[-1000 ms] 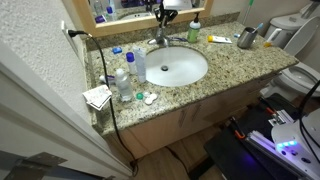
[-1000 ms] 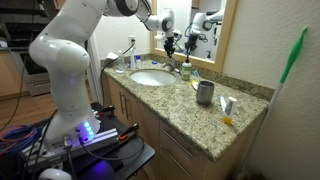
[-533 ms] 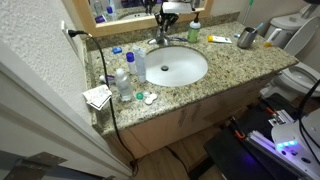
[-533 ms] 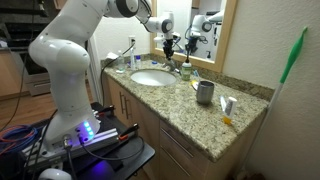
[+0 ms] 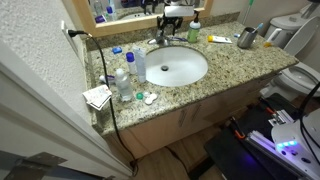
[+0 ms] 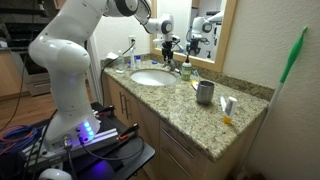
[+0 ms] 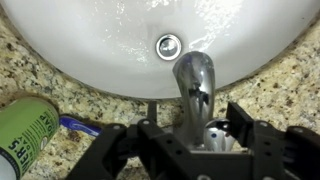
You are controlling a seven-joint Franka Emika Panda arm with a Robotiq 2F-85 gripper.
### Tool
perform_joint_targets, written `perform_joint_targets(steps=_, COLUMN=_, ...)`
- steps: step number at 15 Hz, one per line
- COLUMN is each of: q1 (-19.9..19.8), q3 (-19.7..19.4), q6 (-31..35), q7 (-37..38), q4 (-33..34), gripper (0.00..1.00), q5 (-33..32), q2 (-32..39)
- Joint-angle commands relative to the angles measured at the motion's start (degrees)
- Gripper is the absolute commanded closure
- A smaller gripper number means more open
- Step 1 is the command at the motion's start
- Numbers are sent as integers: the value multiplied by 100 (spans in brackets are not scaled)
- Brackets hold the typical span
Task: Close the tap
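The small silvery metal tap (image 7: 193, 78) is seen at the back edge of the white oval basin (image 7: 90, 40), with its short curved spout pointed over the bowl. Nothing is seen lying in the basin; only the round metal drain (image 7: 168, 44) is seen at its bottom. The black two-fingered gripper (image 7: 195, 150) is held right over the tap's handle end. Its fingers are spread wide apart, one on each side of the tap, and nothing is gripped by them. In an exterior view the gripper (image 5: 163, 22) is seen just above the tap (image 5: 160, 39), at the wall side of the brown speckled stone counter (image 5: 225, 60). A small bottle with a blue cap and a clear plastic bottle with a white cap are stood beside the basin. A grey metal cup (image 5: 247, 38) is stood well apart from the tap; what is in it cannot be told. A green soap bottle is seen near the tap in the wrist view.
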Motion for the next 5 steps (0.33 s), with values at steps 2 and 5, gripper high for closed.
perform_joint_targets(steps=2, q1=124, q3=-168, q6=-168, q7=36, q4=-925, gripper=0, q5=-185, q2=-888)
perform_joint_targets(steps=5, q1=69, q3=-87, q6=-212, q7=-4, q4=-563, gripper=0, q5=-95, q2=-663)
